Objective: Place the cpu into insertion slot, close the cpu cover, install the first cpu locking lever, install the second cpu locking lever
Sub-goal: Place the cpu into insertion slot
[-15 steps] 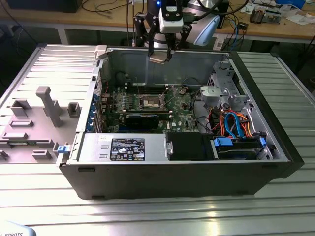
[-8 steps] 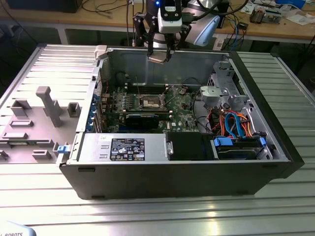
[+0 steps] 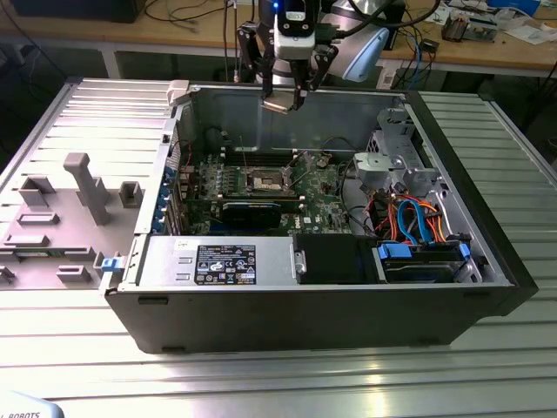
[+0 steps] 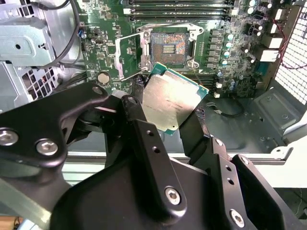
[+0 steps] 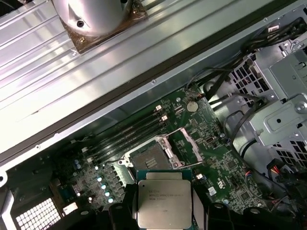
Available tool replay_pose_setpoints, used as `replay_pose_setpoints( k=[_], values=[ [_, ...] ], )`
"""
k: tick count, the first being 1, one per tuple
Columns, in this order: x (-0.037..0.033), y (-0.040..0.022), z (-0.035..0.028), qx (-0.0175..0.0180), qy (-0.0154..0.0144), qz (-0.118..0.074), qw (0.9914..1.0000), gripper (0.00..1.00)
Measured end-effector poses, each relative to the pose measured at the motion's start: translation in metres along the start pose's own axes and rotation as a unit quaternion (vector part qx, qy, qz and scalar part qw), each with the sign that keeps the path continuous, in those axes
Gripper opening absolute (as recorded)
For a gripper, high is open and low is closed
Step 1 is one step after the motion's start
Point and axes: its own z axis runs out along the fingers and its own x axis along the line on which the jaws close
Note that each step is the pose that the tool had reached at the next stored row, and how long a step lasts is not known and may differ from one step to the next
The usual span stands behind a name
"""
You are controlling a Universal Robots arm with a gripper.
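At upper centre of the exterior view, gripper (image 3: 280, 99) with jaws clamped on opposite edges of cpu (image 4: 173, 98). Held well above insertion slot (image 3: 265, 181) near frame centre, not seated. Beside the slot, cpu cover (image 4: 118, 57) swung open.

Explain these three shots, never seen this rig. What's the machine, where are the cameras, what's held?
One robot arm works over an opened computer case lying on a ribbed metal table. The exterior view is from a camera off the arm. Both wrist views come from cameras riding on the arm, looking down into the case. The gripper is shut on the cpu, a flat silver chip, held high over the case. On the green motherboard the insertion slot sits uncovered, with the cpu cover swung open beside it. A grey moulded panel lies at the exterior view's left.
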Motion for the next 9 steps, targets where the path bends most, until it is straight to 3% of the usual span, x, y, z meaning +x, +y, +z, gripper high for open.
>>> replay_pose_setpoints(
  k=[7, 9],
  values=[
    [0.0000, 0.0000, 0.0000, -0.0001, -0.0003, 0.003, 1.00000, 0.55],
    [0.0001, -0.0001, 0.0000, -0.0005, -0.0024, 0.027, 0.99962, 0.55]
  ],
)
